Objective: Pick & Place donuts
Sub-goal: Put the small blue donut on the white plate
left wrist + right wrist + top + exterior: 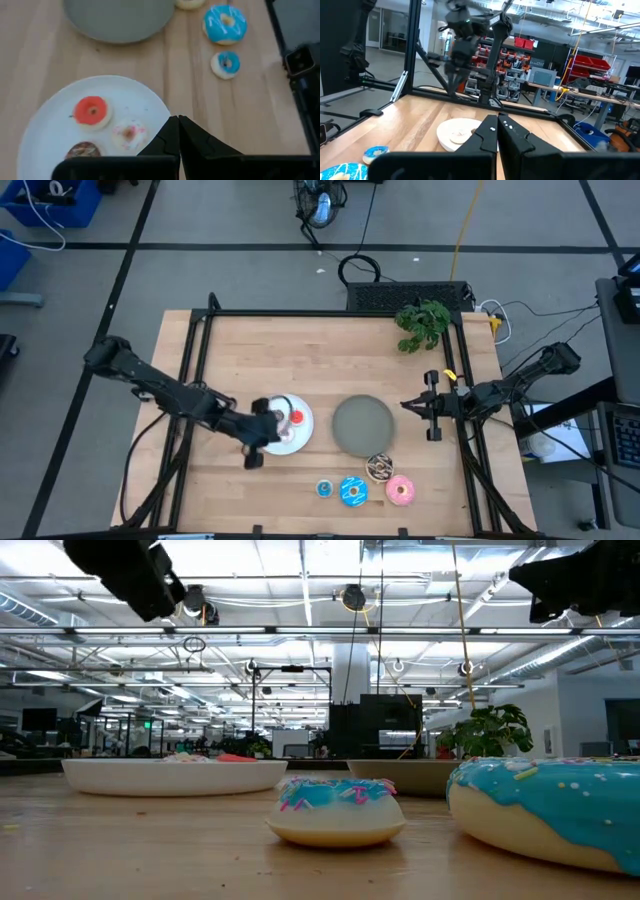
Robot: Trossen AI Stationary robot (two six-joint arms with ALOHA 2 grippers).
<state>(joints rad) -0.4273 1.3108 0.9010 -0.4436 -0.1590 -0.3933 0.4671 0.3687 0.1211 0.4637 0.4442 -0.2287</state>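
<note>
Left gripper [178,131], fingers closed and empty, hovers over the white plate [300,442] holding three donuts. Four donuts [353,491] remain near the table's front edge. Risk: descending closed would knock donuts away.

Right gripper [497,131] waits closed at the right edge.

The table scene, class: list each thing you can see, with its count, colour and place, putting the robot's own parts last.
White plate: one, left of centre on the table.
Tiny donuts on the white plate: three, red, cream, brown.
Grey plate: one, middle of the table, nothing on it.
Tiny blue donut: one, on the wood near the front edge.
Larger donuts near the front edge: three, blue sprinkled, chocolate sprinkled, pink.
Plant: one, green, back right corner.
Table: one, light wood with a black frame.
Left claw: shut, empty, above the white plate's edge.
Right claw: shut, empty, at the table's right side.
</note>
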